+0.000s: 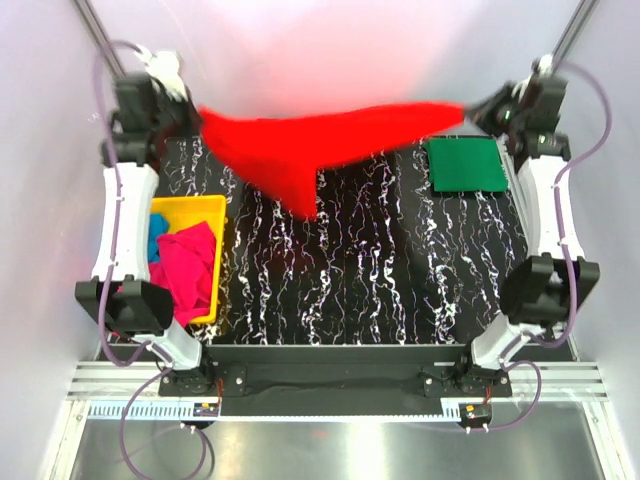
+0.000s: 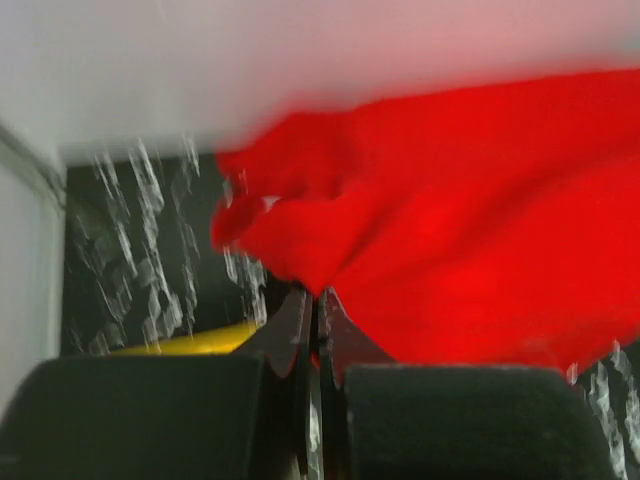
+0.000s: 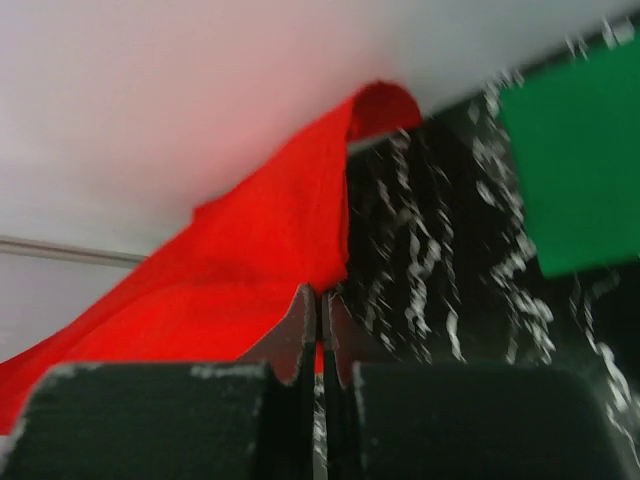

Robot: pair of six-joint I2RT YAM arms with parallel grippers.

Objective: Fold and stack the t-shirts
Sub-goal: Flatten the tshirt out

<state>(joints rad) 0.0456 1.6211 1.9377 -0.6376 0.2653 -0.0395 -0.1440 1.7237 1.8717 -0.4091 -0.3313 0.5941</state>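
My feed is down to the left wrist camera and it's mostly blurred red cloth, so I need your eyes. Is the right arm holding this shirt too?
Observer: Yes. The right gripper is shut on the other end of the red t-shirt, which hangs stretched from it to the left gripper.
Operator: Anything folded yet?
Observer: The green t-shirt lies folded flat at the far right.
Operator: And the rest?
Observer: The pink t-shirt and blue t-shirt lie crumpled in the yellow tray on the left.

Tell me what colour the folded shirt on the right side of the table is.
The folded shirt is dark green, a plain solid colour, clearest in the top external view.
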